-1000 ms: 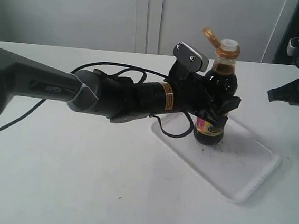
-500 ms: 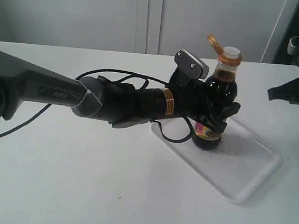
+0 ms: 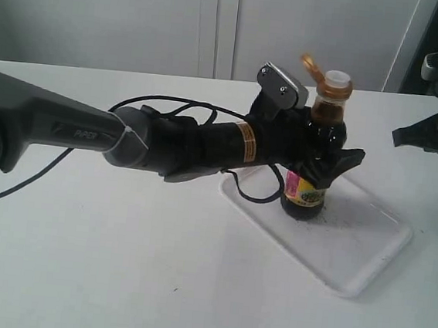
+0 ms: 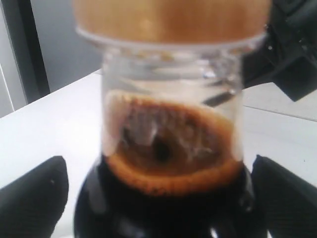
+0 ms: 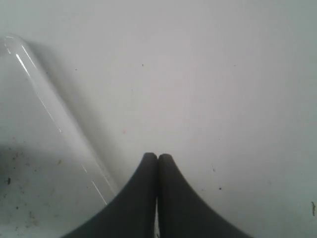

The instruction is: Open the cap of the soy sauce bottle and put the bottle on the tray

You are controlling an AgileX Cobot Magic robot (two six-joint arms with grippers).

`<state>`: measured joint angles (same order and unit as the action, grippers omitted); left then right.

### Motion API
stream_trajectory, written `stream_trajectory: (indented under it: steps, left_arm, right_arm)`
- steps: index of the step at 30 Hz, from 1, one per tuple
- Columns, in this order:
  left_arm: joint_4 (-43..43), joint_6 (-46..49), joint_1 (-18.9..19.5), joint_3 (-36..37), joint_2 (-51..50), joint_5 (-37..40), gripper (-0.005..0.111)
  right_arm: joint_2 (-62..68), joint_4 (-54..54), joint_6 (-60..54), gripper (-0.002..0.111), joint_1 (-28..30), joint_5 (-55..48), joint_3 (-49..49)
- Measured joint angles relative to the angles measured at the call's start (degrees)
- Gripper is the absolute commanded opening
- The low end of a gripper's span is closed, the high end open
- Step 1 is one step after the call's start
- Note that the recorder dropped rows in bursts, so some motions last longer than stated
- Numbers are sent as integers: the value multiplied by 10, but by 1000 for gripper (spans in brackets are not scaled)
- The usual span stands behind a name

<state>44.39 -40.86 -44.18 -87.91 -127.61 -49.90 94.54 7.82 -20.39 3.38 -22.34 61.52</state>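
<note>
"PiPER" on the left arm's grey link point(image 3: 90, 133); bottle label point(image 3: 303, 189) writing too small to read.

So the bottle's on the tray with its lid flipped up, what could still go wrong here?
Two things, probably. The left gripper has its fingers spread beside the soy sauce bottle, so pulling back crookedly could clip and topple it. With the cap open, a tip would likely spill dark sauce onto the tray and table. Also, the bottle stands near the tray's middle, but a hard nudge might still push it onto the rim.
</note>
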Motion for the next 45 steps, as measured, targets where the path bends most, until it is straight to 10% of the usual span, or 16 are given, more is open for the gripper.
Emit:
stream_trajectory:
  steps: [29,33,38,45]
  left_arm:
    - [104,-52,1,0,178,130,103]
    - [136,-97,1,0,202,166,76]
    - [242,-213,1,0,234,208,2]
    - [385,-361,1,0,286,233,0]
  right_arm:
    - [0,9,-1,0,0,0,0]
    - [0,9,-1,0,0,0,0]
    - [-16,9,-1,0,0,5,0]
    - [-59,9,-1,0,0,6,0]
